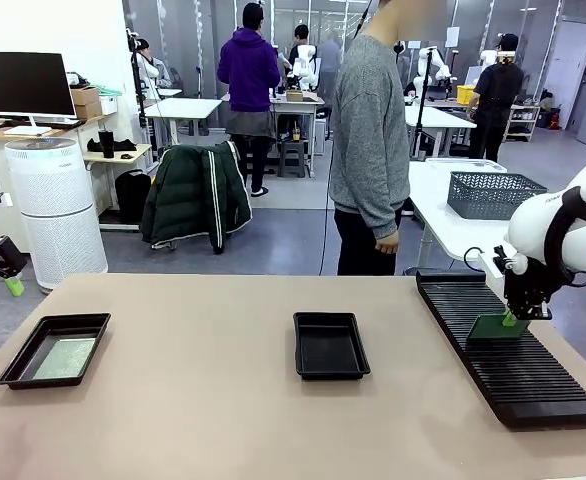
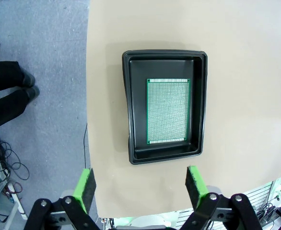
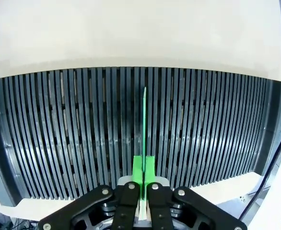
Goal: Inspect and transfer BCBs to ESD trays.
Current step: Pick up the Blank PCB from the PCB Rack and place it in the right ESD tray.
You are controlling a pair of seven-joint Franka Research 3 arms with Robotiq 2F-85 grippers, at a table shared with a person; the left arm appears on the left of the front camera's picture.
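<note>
One BCB (image 2: 168, 110) lies flat in the left ESD tray (image 1: 25, 368), seen from above in the left wrist view with the tray's rim (image 2: 128, 115) around it. My left gripper (image 2: 138, 184) hovers open high over that tray; its arm sits at the far left (image 1: 3, 262). A second ESD tray (image 1: 330, 345) rests mid-table with nothing in it. My right gripper (image 1: 513, 318) is shut on the top edge of another BCB (image 1: 493, 327), which stands upright on edge (image 3: 144, 124) in a slot of the black slotted rack (image 1: 513, 360).
The long ribbed rack (image 3: 59, 134) runs along the table's right side. A person (image 1: 371, 150) stands at the far edge, one hand hanging down. A grey mesh basket (image 1: 493, 194) is on a white table behind. Bare tabletop lies between the trays.
</note>
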